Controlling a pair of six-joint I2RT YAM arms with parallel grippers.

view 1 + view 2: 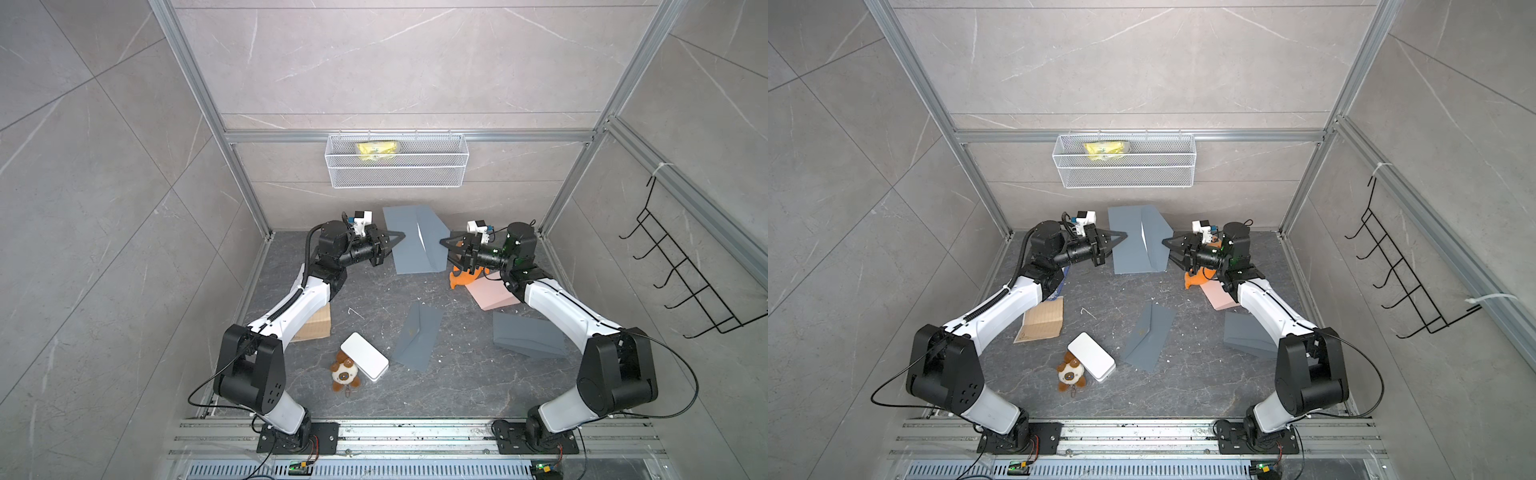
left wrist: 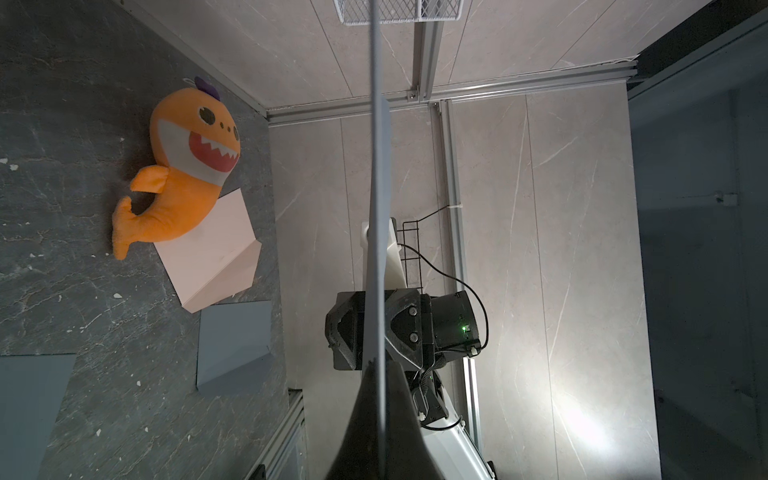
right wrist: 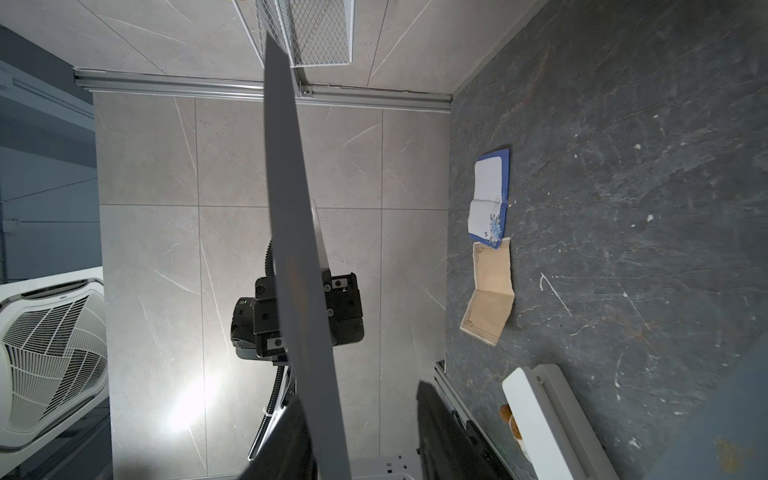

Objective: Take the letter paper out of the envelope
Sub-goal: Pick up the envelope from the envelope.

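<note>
Held clear of the tabletop [image 1: 449, 386] near the back wall, in both top views: grey envelope [image 1: 409, 249] [image 1: 1133, 249], flap unfolded rightward. Left gripper [image 1: 399, 236] clamped tight on the envelope's left edge; in the left wrist view, envelope [image 2: 378, 208] edge-on, pinched between the dark fingers [image 2: 357, 436]. Right gripper [image 1: 446, 250] at the flap's tip, jaws apart: in the right wrist view, envelope [image 3: 291, 208] resting against one finger [image 3: 282, 449], the other finger [image 3: 440, 432] standing clear of it. Pale streak [image 1: 419, 237] along the flap's crease (letter paper or glare: cannot tell). Below, on the tabletop: orange plush shark [image 1: 457, 280] lying partly on a pink sheet [image 1: 492, 296]; second envelope [image 1: 417, 336] mid-table; third envelope [image 1: 528, 336] beside the right arm; white box [image 1: 365, 361] touching a small brown plush [image 1: 344, 372].
</note>
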